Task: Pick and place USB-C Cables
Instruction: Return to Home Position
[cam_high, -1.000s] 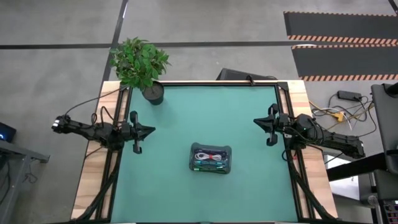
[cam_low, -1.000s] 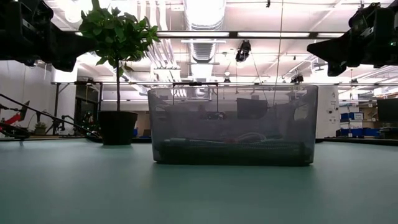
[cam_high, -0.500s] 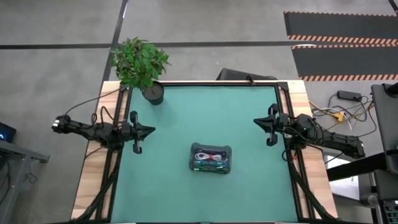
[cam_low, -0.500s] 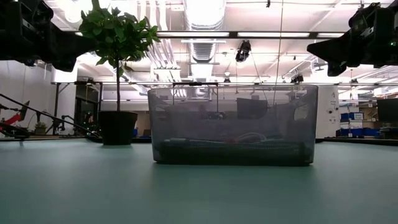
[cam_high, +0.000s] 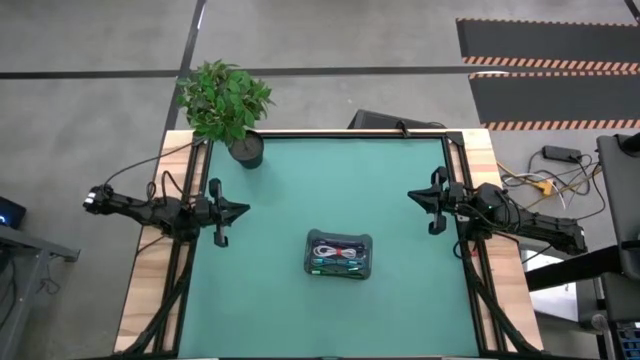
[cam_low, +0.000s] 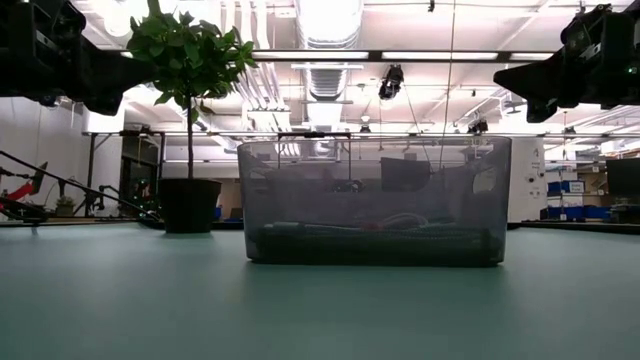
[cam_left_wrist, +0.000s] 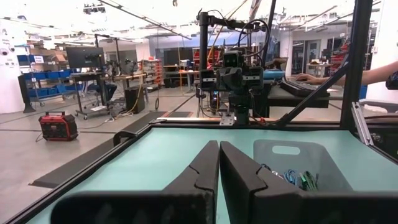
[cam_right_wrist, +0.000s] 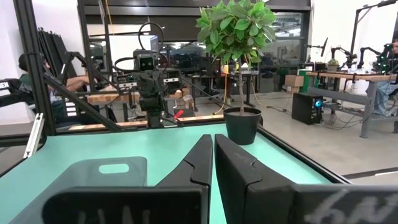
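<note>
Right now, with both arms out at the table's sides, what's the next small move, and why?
Probably none, beyond ending the run. The USB-C cables appear to lie inside the grey bin, and I see none loose on the green mat. The left gripper and right gripper hang shut at opposite table edges, apart from the bin, holding nothing.

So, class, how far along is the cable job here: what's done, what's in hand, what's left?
Done: the cables lie inside the grey bin; none shows loose on the green table. In hand: nothing; the left gripper and right gripper are shut, empty, at the table's sides. Left: seemingly only parking the arms.
</note>
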